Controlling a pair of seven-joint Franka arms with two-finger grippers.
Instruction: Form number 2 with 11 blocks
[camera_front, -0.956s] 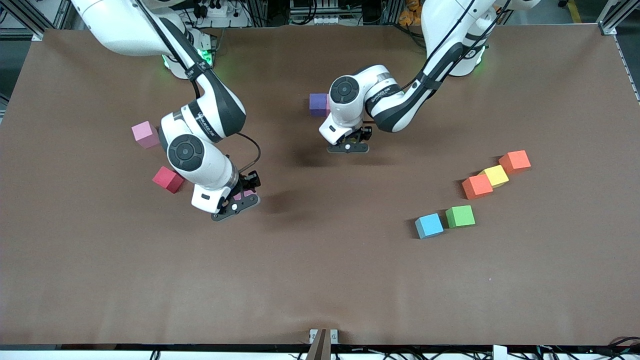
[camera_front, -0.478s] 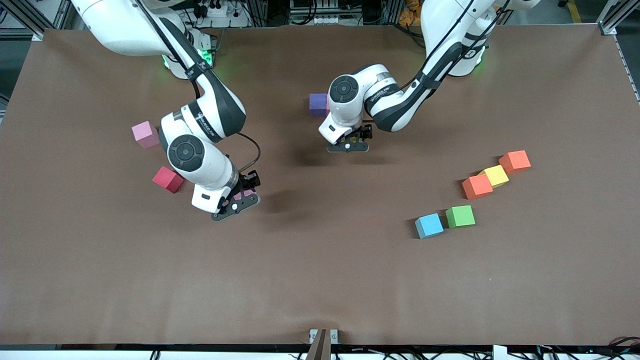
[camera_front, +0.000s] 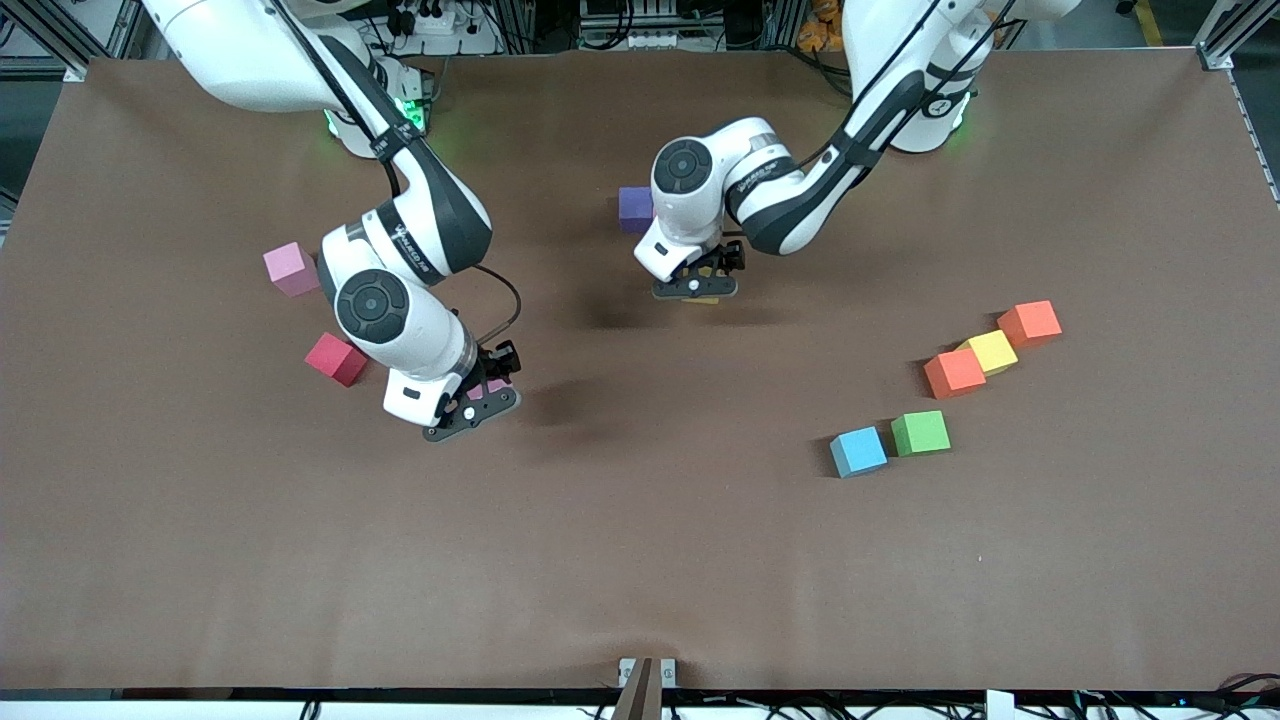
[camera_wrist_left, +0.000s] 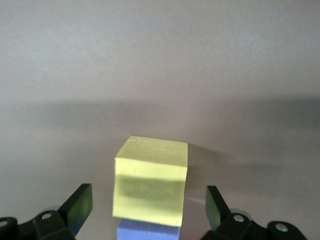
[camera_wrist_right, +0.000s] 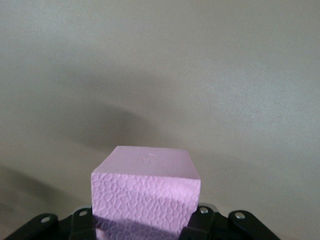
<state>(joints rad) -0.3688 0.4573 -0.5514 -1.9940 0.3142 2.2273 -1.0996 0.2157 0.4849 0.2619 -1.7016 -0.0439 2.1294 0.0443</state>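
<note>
My left gripper (camera_front: 697, 290) hangs open over the middle of the table. A yellow block (camera_wrist_left: 151, 185) lies on the table between its spread fingers (camera_wrist_left: 80, 207), touching neither. A bluish-purple block (camera_wrist_left: 147, 231) lies against the yellow one. A purple block (camera_front: 634, 208) peeks out beside the left wrist. My right gripper (camera_front: 472, 408) is shut on a pink block (camera_wrist_right: 146, 192), held well above the table toward the right arm's end. No number 2 is in view.
A pink block (camera_front: 290, 268) and a red block (camera_front: 336, 359) lie beside the right arm. Toward the left arm's end lie two orange blocks (camera_front: 1029, 323) (camera_front: 954, 372) with a yellow block (camera_front: 990, 351) between them. A green block (camera_front: 920, 432) and a light blue block (camera_front: 858, 451) lie nearer the camera.
The left gripper has opened, let go of the yellow block and lifted a little toward the bases. The right arm has not moved.
</note>
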